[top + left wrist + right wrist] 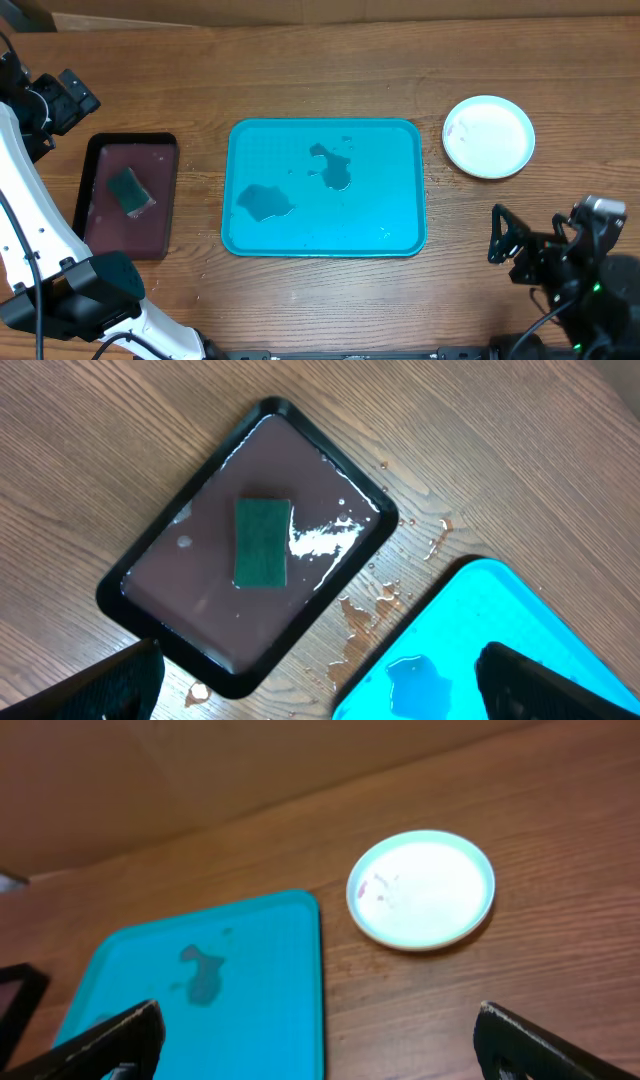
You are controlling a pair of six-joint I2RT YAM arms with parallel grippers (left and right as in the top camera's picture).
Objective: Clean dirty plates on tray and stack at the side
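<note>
Gaping wide and empty, the left gripper (320,695) hangs over the maroon tray (200,630), where a green sponge (262,542) lies in water. The right gripper (320,1050), jaws equally spread, holds nothing. Beyond it an aqua-rimmed plate (421,888) with faint red smears rests on the table (560,960), just right of the puddled turquoise tray (250,1020).

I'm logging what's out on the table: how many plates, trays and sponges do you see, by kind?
Plates: 1, the aqua-rimmed plate on the wood.
Trays: 2, the turquoise tray and the maroon tray.
Sponges: 1, the green sponge in the maroon tray.
Total: 4.
</note>
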